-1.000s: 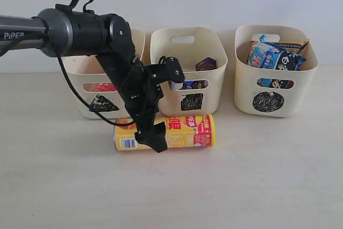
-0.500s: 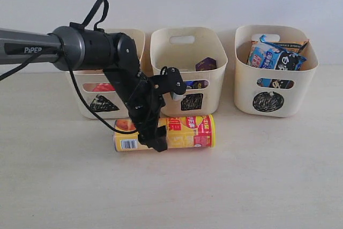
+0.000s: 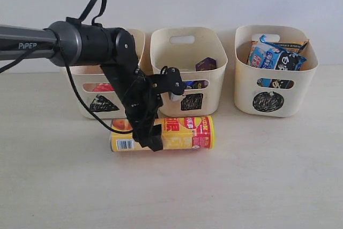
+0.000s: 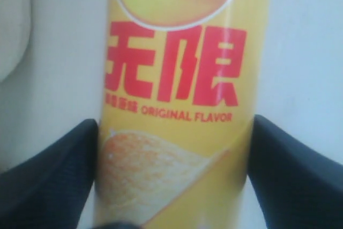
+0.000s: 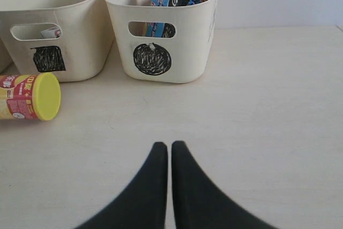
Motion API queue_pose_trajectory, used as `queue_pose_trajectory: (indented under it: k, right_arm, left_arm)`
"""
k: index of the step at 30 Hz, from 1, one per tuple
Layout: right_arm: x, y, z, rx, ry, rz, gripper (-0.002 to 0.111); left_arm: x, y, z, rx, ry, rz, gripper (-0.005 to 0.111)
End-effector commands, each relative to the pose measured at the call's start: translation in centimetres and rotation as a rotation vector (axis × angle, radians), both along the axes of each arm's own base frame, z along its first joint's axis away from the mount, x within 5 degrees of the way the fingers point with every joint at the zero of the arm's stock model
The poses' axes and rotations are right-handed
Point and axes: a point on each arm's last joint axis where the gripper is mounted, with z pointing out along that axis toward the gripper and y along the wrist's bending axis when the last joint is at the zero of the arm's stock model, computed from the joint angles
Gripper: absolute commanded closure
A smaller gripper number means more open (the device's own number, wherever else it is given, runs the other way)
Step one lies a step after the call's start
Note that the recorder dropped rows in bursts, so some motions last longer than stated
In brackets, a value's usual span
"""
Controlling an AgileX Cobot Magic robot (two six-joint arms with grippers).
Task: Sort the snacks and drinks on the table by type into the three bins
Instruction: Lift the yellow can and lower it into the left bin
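Observation:
The yellow chip tube (image 3: pixel 185 132) (image 4: pixel 177 79) lies on its side on the table (image 3: pixel 268 175), in front of the triangle and square bins. My left gripper (image 3: pixel 150 137) (image 4: pixel 174 123) reaches down over its middle, one dark finger pressed against each side of it. The tube's yellow-lidded end (image 5: pixel 32 97) shows in the right wrist view. My right gripper (image 5: pixel 170 146) is shut and empty above bare table; the exterior view does not show it. The blue-black and orange packets (image 3: pixel 276 54) fill the circle bin (image 3: pixel 276 100). A dark purple carton (image 3: pixel 206 64) sits in the square bin (image 3: pixel 187 41).
The three cream bins stand in a row along the back by the wall. The triangle bin (image 3: pixel 86 73) is partly behind my left arm, and something red (image 3: pixel 104 87) shows through its slot. Bare table stretches in front of the tube.
The left gripper has dropped lower over the tube and its wrist has drawn back a little. The tube has shifted slightly to the left.

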Motion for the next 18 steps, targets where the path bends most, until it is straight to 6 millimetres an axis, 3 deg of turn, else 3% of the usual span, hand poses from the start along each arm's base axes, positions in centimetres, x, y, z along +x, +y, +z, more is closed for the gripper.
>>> queue_pose_trajectory:
  k: [1,7,18]
  right_arm:
    - [0.0,0.0,-0.1,0.002,-0.008,0.001,0.109]
    - [0.0,0.0,-0.1,0.002,-0.008,0.001,0.109]
    - [0.0,0.0,-0.1,0.003,-0.008,0.001,0.109]
  left_arm:
    - [-1.2,-0.3,3.8,-0.049,-0.021,-0.018,0.103]
    - [-2.4,0.3,7.5,-0.073,-0.024,-0.008,0.103]
    - [-3.9,1.5,13.8,-0.190,-0.099,0.170,0.103]
